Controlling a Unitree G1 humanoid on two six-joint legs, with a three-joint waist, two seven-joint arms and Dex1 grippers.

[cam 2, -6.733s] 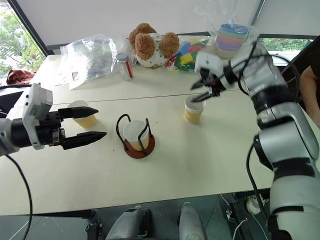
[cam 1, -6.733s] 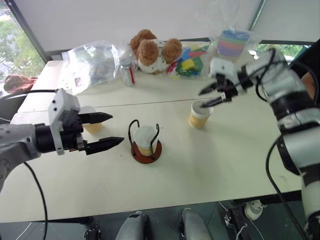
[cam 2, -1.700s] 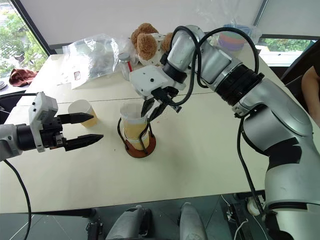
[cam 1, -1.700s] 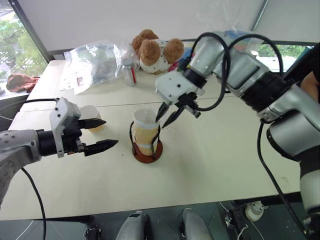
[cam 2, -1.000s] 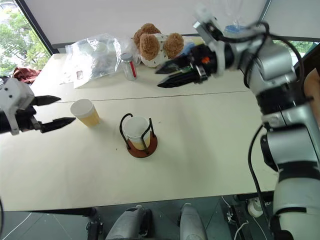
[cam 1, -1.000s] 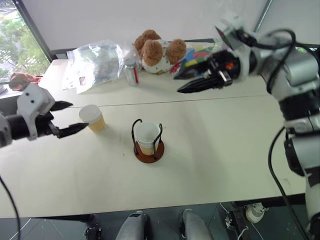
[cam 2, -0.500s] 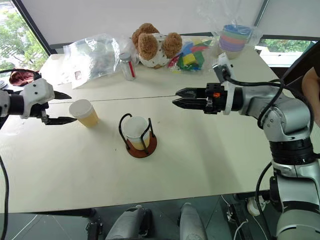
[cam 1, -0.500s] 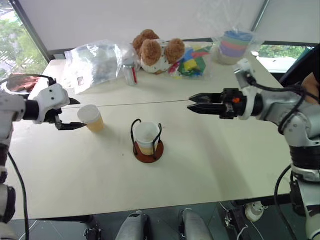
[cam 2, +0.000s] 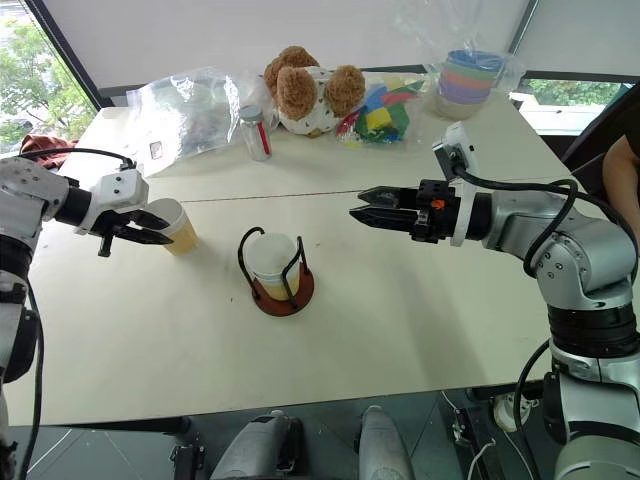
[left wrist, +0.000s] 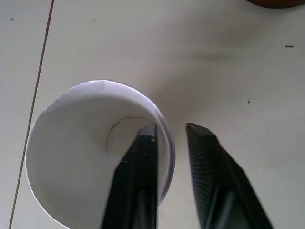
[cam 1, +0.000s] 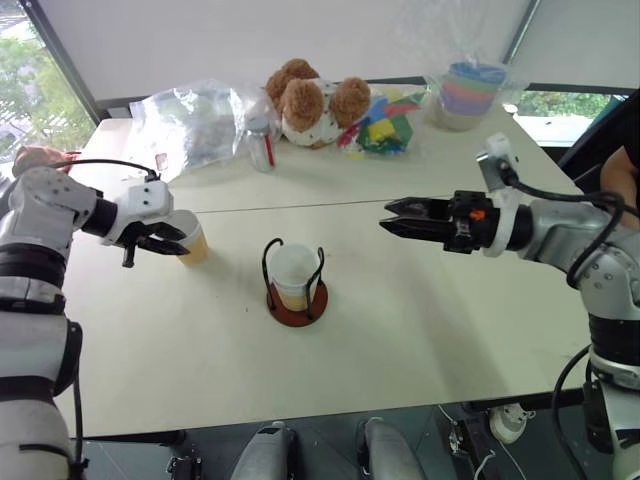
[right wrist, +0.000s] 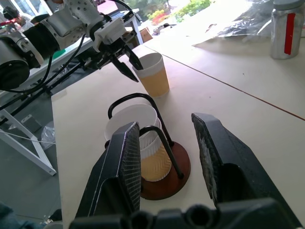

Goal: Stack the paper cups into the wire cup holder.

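- The pale surface [cam 1: 430, 330] carries everything; a seam runs across it from left to right, behind the cups.
- A crumpled clear plastic bag [cam 1: 190, 120] lies near the far left corner, with a small bottle [cam 1: 260, 146] standing just beside it.
- A brown teddy bear [cam 1: 308, 100] sits at the far edge, coloured blocks [cam 1: 382, 128] next to it, and a stack of pastel bowls in clear plastic [cam 1: 468, 92] stands toward the far right corner.
- The right claw [cam 2: 362, 216] hangs over the middle of the surface, pointing left, fingers partly apart and holding nothing; it is well apart from the holder.
- The left claw [cam 2: 150, 228] is at the lone paper cup [cam 1: 192, 238] near the left edge: one finger [left wrist: 140, 176] reaches inside the cup, the other sits outside, closing on the rim wall.
- The wire cup holder [cam 1: 295, 295] stands upright near the centre, its red disc base flat on the surface.
- Stacked paper cups [right wrist: 138, 136] sit inside the holder's black wire loops, white rim up.
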